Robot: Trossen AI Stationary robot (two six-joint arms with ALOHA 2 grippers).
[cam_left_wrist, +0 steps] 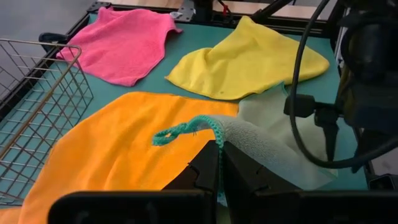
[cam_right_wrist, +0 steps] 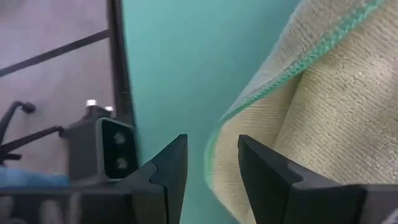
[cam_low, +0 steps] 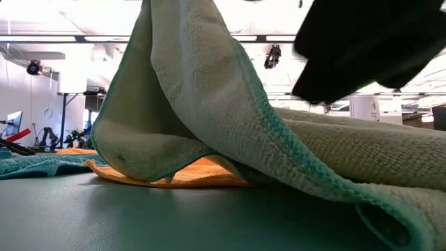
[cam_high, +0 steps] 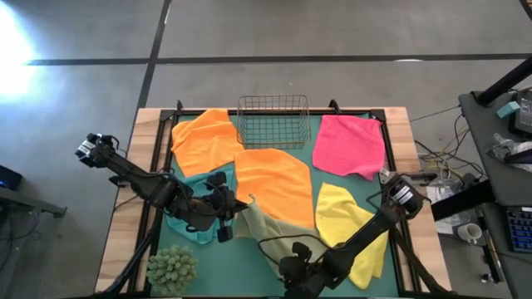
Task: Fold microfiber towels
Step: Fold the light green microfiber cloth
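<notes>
The left gripper [cam_left_wrist: 219, 163] was clamped on the olive towel's [cam_high: 268, 226] raised corner, while the parted right gripper [cam_right_wrist: 211, 163], its edge between the jaws, needed squarer alignment before pinching.

Grey concrete floor [cam_high: 274, 29] around the table, dark seam lines across it, bright glare patch [cam_high: 17, 37] at far left. Wooden table edge [cam_high: 125, 208] frames a teal mat [cam_high: 233, 270]. To the right, a dark side desk [cam_high: 499, 158] cluttered with cables and a white cup [cam_high: 471, 232]. Low view: white ceiling with strip lights [cam_low: 49, 38], black ceiling-mounted fixtures [cam_low: 33, 67], white walls, a dark stand [cam_low: 64, 115] and a monitor [cam_low: 12, 123] at left.
</notes>
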